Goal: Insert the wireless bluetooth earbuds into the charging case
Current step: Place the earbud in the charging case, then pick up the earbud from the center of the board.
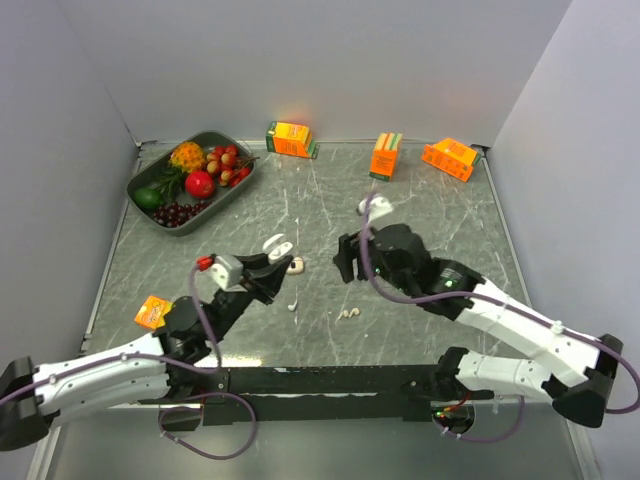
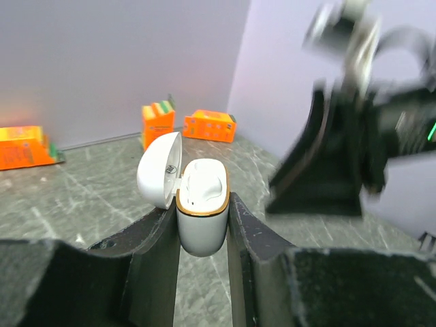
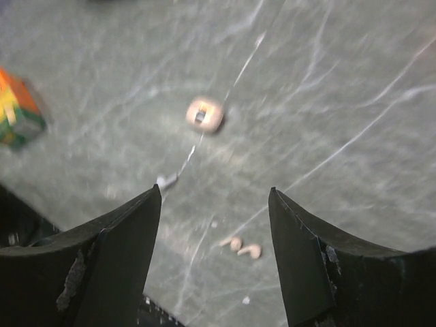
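White glossy plastic charging case (image 2: 201, 228), lid open, clamped in left gripper (image 2: 202, 210); right gripper (image 3: 214, 197) wide, empty; tiny pale-beige plastic earbuds (image 3: 240, 246), lower centre, lie uninserted.

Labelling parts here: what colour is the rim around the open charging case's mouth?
Gold, on an otherwise white charging case; the left wrist view shows it best.

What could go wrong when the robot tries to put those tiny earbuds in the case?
The earbuds are tiny and lie close together, so the open right hand might miss or flick one away. The left hand pinches the open case by its lower body, so pushing could tip it.
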Controlling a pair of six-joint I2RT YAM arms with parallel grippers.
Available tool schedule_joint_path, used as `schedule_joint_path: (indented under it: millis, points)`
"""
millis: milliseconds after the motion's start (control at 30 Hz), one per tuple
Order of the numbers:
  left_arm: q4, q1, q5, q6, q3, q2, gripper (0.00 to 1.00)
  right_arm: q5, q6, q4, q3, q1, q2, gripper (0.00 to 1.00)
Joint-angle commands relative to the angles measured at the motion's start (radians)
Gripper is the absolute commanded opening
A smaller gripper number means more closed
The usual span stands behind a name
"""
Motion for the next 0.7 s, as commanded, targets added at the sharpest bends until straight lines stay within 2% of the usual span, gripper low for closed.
schedule_joint_path:
  millis: [0, 133, 233, 467, 667]
  points:
    - [-0.157, -0.003, -0.125, -0.038, -0.021, -0.164, 0.01, -0.210, 0.067, 0.117, -0.135, 0.008, 0.078, 0.70]
    - [-0.296, -0.004, -0.191, -0.056, -0.041, -0.339, 0.01, -0.247, 0.095, 0.209, -0.167, 0.045, 0.196, 0.69]
    - [-0.365, -0.004, -0.219, -0.064, -0.048, -0.411, 0.01, -0.249, 0.097, 0.268, -0.149, 0.074, 0.297, 0.68]
    - [-0.412, -0.006, -0.204, -0.078, -0.023, -0.439, 0.01, -0.223, 0.059, 0.285, -0.040, 0.103, 0.535, 0.66]
    - [-0.417, -0.006, -0.176, -0.067, -0.012, -0.447, 0.02, -0.166, -0.035, 0.298, 0.004, 0.126, 0.661, 0.64]
